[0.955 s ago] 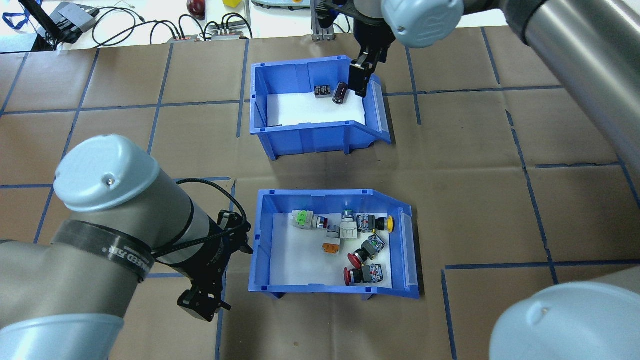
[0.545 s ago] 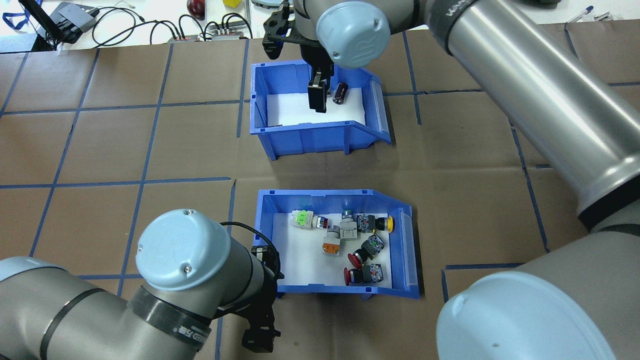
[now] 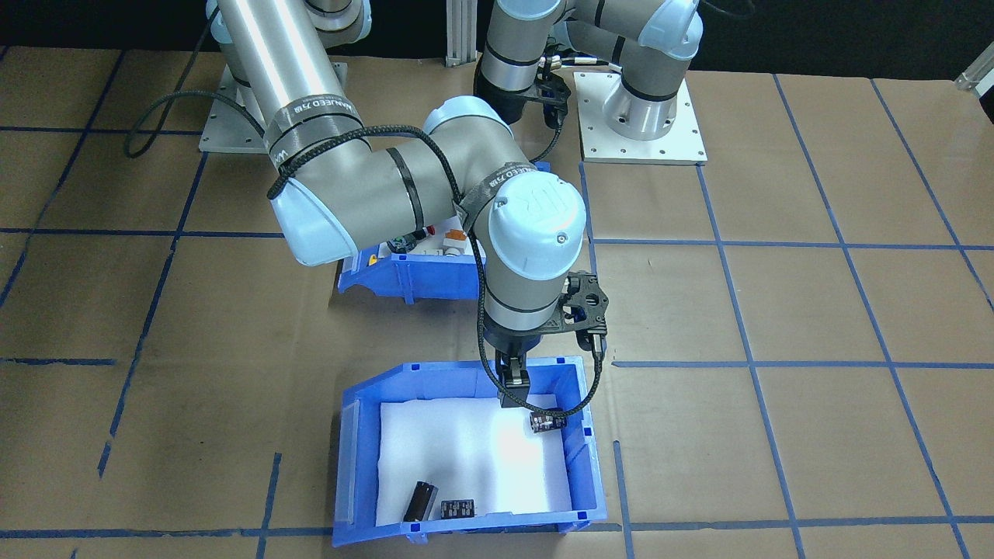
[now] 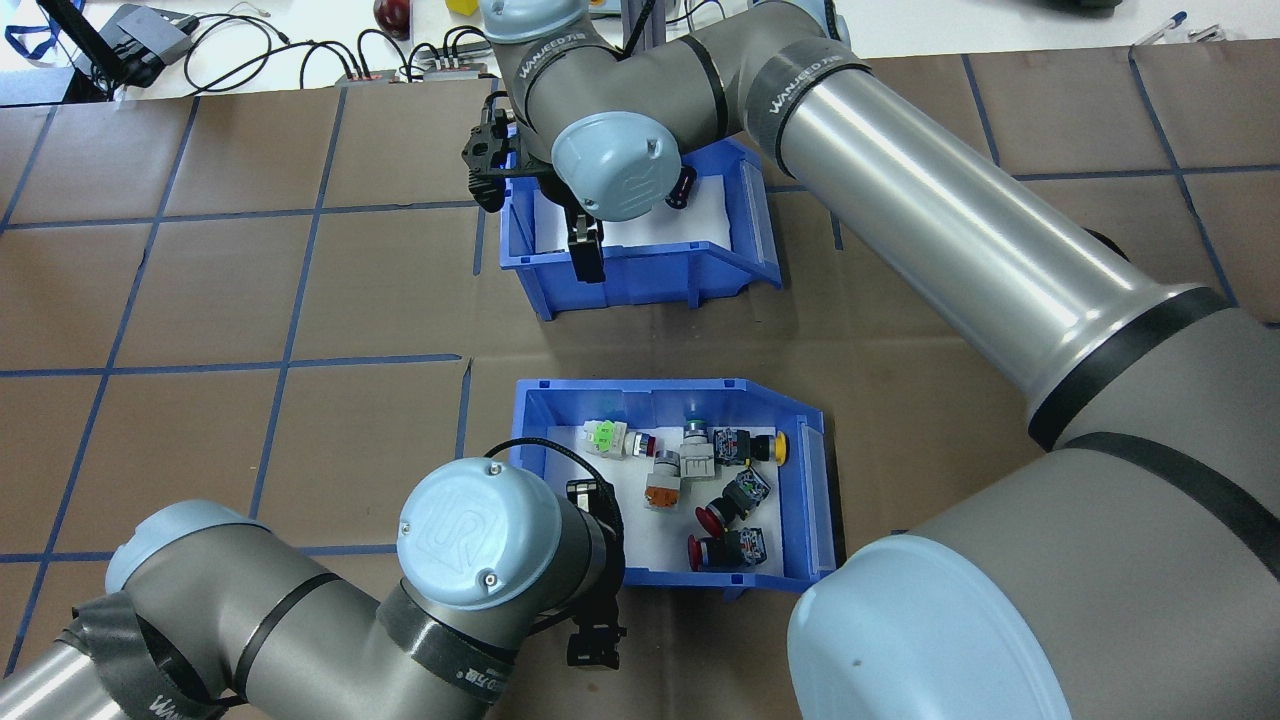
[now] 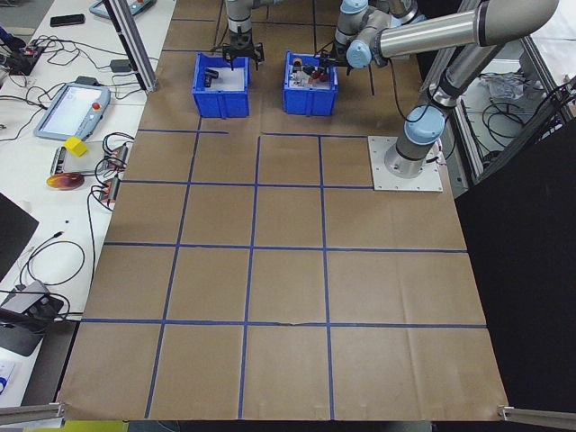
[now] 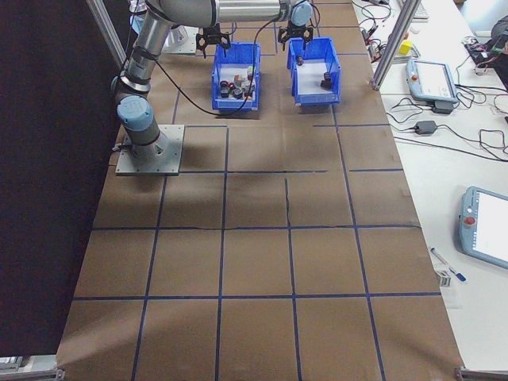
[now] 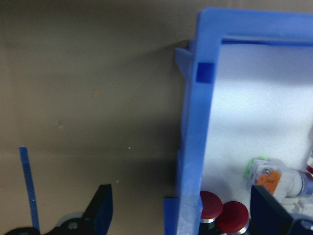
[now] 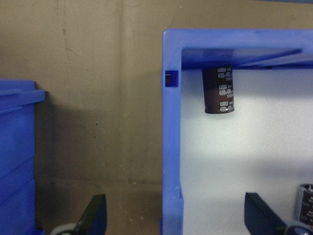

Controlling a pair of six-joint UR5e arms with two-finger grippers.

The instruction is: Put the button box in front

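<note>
The button box [image 4: 528,470], a blue bin with white foam and red, yellow, orange and green push-buttons, sits near the robot's side of the table. My left gripper [image 4: 592,640] is open at its near-left corner. In the left wrist view its fingers [image 7: 100,215] stand astride the bin's wall [image 7: 193,147], one outside and one inside beside the red buttons [image 7: 210,205]. My right gripper [image 4: 585,255] is open over the near wall of the other blue bin [image 4: 640,270], the wall [image 8: 171,147] running between its fingers [image 8: 95,215]. In the front-facing view my right arm hides most of the button box [image 3: 404,276].
The second bin [image 3: 578,466] holds a few black capacitors [image 8: 218,90] on white foam, farther from the robot. Brown paper with a blue tape grid covers the table [image 4: 200,300]. Cables and devices [image 4: 150,40] lie on the white bench beyond the far edge.
My left gripper swung right to the button box's near-left corner. My right gripper crossed the capacitor bin from its far right side to its near wall.
</note>
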